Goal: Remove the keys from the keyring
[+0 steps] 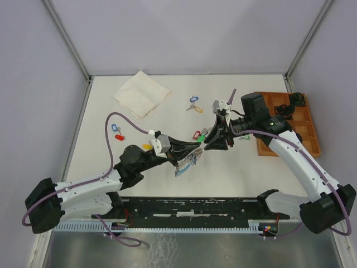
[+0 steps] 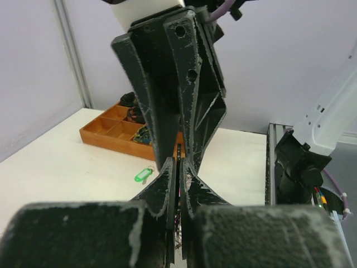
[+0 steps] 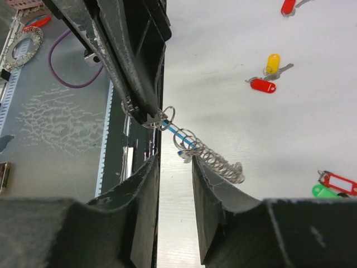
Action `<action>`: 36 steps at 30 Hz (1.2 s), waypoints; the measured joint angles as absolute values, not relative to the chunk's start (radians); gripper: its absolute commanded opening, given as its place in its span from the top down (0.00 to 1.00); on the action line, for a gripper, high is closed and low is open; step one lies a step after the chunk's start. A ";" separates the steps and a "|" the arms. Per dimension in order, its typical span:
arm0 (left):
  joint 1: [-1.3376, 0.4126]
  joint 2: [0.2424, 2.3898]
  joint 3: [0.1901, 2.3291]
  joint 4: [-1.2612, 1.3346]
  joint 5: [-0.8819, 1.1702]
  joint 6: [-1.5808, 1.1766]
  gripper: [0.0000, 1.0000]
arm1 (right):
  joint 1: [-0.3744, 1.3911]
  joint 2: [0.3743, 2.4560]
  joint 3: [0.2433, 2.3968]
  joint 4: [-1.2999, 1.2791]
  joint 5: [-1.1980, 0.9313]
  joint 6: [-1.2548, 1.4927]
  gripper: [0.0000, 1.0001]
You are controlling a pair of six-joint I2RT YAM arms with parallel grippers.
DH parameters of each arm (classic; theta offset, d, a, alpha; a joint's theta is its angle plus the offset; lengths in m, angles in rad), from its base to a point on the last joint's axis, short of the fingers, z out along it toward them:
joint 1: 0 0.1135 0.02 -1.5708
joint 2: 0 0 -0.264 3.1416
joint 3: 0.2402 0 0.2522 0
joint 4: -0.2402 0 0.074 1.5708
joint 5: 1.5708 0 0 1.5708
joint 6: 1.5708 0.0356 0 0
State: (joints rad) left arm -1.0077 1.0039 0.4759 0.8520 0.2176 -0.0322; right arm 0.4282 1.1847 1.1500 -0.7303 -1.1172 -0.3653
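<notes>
Your left gripper (image 3: 146,114) clamped on keyring (image 3: 215,160) end. Your right gripper (image 3: 175,163) jaws apart, just beside keyring. Red-tagged key (image 3: 263,85) on table, well apart from keyring.

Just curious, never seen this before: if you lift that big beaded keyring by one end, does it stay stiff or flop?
Likely floppy: the keyring droops slack from the left hand. Probably light, since that one pinch seems to hold it up. The rings threaded on it may slide and bunch.

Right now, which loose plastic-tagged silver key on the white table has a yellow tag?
The yellow-tagged silver key, lying beside a red-tagged key; another loose key, beside a blue-tagged one, also carries a yellow tag.
</notes>
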 measured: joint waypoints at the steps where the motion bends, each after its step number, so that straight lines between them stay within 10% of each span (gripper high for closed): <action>1: -0.998 1.000 0.483 0.835 0.245 -0.027 0.97 | 0.424 1.186 1.150 -0.720 -1.124 -0.360 0.51; 12: -0.908 1.003 0.576 0.685 0.552 -0.005 0.97 | 0.419 1.230 1.115 -0.583 -1.242 -0.542 0.34; 36: -0.904 1.098 0.664 0.592 0.770 0.044 0.97 | 0.456 1.475 1.327 -1.478 -1.370 -1.702 0.65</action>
